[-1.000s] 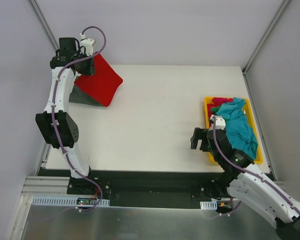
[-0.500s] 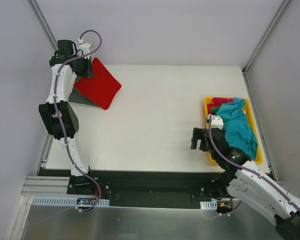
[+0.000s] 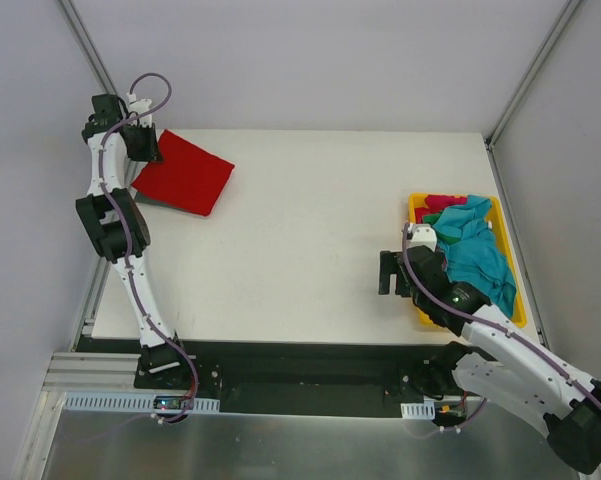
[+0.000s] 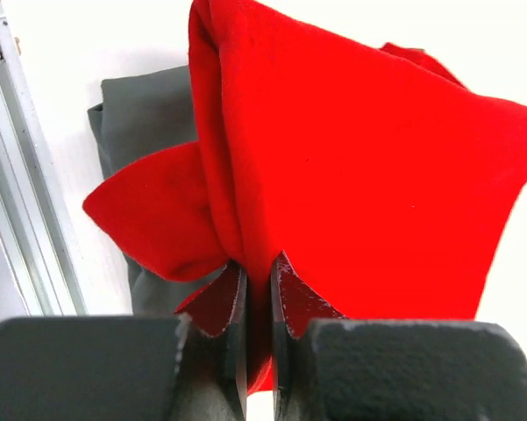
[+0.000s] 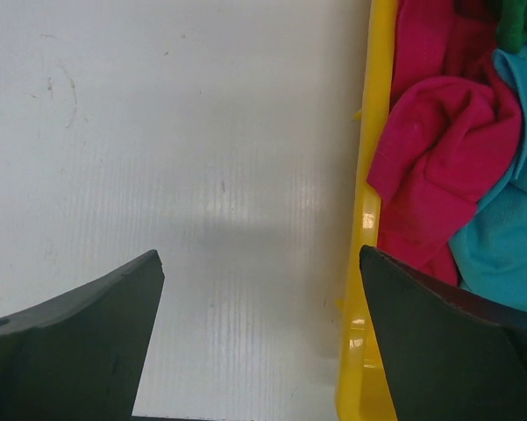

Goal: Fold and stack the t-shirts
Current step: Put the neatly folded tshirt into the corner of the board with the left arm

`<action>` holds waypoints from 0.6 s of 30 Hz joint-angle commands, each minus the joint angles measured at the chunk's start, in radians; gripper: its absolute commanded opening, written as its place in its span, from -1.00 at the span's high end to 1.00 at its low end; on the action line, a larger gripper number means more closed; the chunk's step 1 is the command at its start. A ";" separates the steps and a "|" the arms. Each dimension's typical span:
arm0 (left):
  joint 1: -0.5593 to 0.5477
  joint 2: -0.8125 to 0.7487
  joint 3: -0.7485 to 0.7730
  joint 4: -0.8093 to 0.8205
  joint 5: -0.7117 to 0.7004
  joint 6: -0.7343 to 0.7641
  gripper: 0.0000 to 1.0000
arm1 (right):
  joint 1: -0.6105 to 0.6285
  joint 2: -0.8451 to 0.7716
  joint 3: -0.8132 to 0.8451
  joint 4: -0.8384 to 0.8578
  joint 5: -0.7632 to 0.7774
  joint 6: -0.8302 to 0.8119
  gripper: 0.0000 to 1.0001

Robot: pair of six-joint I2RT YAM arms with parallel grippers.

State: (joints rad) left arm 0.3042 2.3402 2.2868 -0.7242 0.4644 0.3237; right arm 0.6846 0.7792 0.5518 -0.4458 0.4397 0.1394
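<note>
Left end effector (image 3: pixel 145 150) clenched on the red shirt (image 3: pixel 187 176) at the far left corner of the bench (image 3: pixel 310 220); right end effector (image 3: pixel 392 272) released beside the tray (image 3: pixel 414 215).

In the left wrist view the fingers (image 4: pixel 228 303) pinch a bunched edge of the red shirt (image 4: pixel 359 175), which spreads out over the grey shirt (image 4: pixel 145 123). From above, only a sliver of grey shirt (image 3: pixel 142 197) shows at its near-left edge. Whether red rests on grey cannot be told. The right end effector (image 5: pixel 261 256) hangs with its jaws wide over bare bench, just left of the yellow tray (image 5: pixel 368 175). The tray holds a turquoise shirt (image 3: pixel 480 255), a pink shirt (image 5: pixel 430 149) and a green shirt (image 3: pixel 432 217) in a heap.
</note>
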 commanded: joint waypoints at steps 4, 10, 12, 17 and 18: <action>0.024 0.079 0.042 0.081 -0.081 -0.027 1.00 | 0.000 0.144 0.126 0.032 0.028 -0.040 -0.92; 0.052 0.110 0.027 0.124 -0.184 -0.094 0.73 | 0.000 0.218 0.163 0.027 0.017 -0.043 -0.92; 0.053 0.104 0.022 0.132 -0.185 -0.104 0.09 | 0.000 0.229 0.168 0.025 0.013 -0.044 -0.92; 0.055 0.050 0.017 0.163 -0.249 -0.196 -0.43 | -0.002 0.209 0.171 0.012 0.017 -0.046 -0.92; 0.055 0.032 0.008 0.172 -0.266 -0.231 -0.76 | -0.003 0.201 0.169 0.013 0.021 -0.046 -0.92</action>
State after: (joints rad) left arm 0.3508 2.4630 2.2921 -0.6014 0.2764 0.1989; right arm 0.6846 1.0073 0.6811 -0.4316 0.4419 0.1070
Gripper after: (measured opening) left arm 0.677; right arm 0.958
